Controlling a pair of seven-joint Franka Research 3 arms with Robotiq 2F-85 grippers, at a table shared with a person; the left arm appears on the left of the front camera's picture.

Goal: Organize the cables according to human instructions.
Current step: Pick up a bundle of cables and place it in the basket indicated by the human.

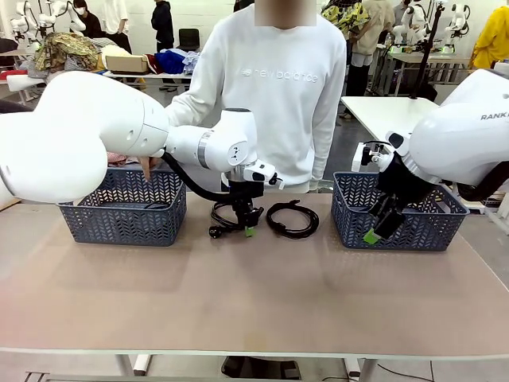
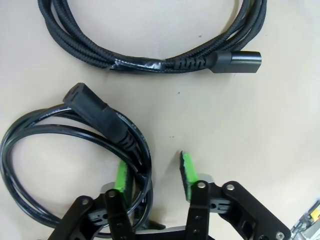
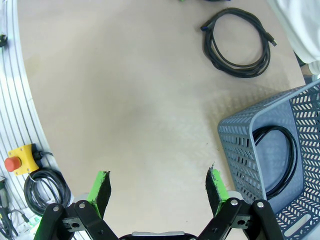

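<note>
Two cables lie mid-table in front of the human point(image 1: 274, 87). My left gripper point(image 1: 248, 225) is down on the left cable point(image 1: 225, 220). In the left wrist view that glossy cable point(image 2: 95, 110) runs between the green pads of my left gripper point(image 2: 152, 167). One pad touches the strands and the other pad stands a little apart, so the jaws are still open. A braided cable point(image 2: 135, 64) lies beyond it, the right coil point(image 1: 292, 220) in the front view. My right gripper point(image 1: 378, 228) hangs open and empty in front of the right basket point(image 1: 398, 231).
A left basket point(image 1: 119, 219) holds a dark cable point(image 1: 157, 205), and the person's hand point(image 1: 146, 167) hangs over its back rim. The right basket point(image 3: 235, 150) holds a coiled cable point(image 3: 294, 160). A yellow stop button box point(image 3: 20, 160) sits beyond the table edge.
</note>
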